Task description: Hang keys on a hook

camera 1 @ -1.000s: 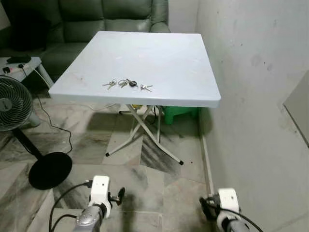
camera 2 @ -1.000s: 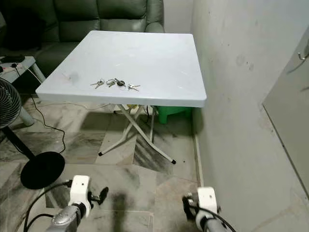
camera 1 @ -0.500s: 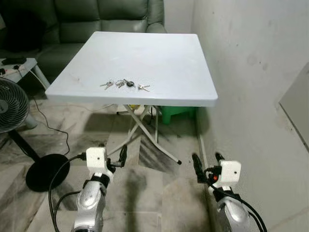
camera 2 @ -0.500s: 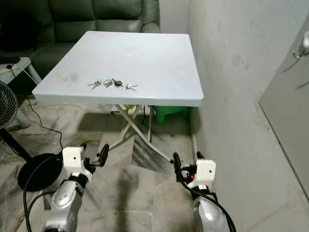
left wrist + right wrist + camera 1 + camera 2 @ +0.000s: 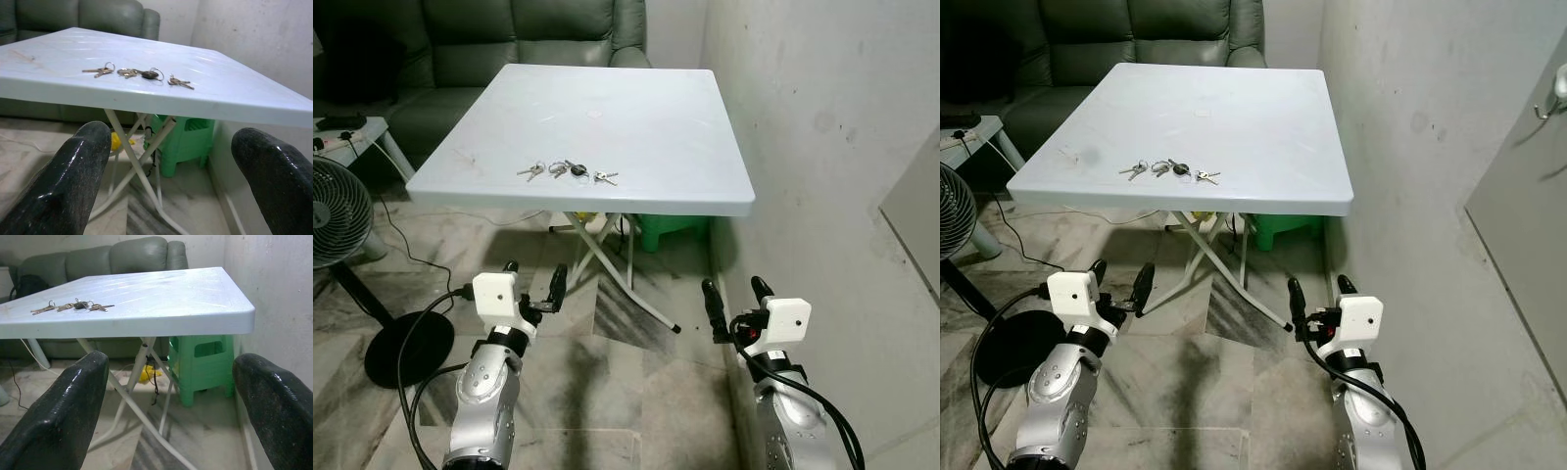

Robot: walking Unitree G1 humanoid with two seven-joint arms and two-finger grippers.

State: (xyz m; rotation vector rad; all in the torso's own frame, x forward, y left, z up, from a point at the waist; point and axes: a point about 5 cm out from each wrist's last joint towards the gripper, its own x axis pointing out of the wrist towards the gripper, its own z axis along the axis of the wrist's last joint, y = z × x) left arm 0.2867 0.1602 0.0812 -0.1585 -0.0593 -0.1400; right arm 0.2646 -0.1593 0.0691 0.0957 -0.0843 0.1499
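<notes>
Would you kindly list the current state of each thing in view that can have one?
keys: lying loose on the table, near its front edge, not held.
table: unfolded, standing on crossed legs.
left gripper: open, raised just above table height, holding nothing.
right gripper: open, raised just above table height, holding nothing.
fan: upright on its stand; running or not, cannot tell.

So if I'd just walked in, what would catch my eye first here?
Probably the white folding table with a small row of keys near its front edge. Next, the two silver arms raised in front of it, left gripper and right gripper, jaws open. A green stool sits under the table by the wall.
</notes>
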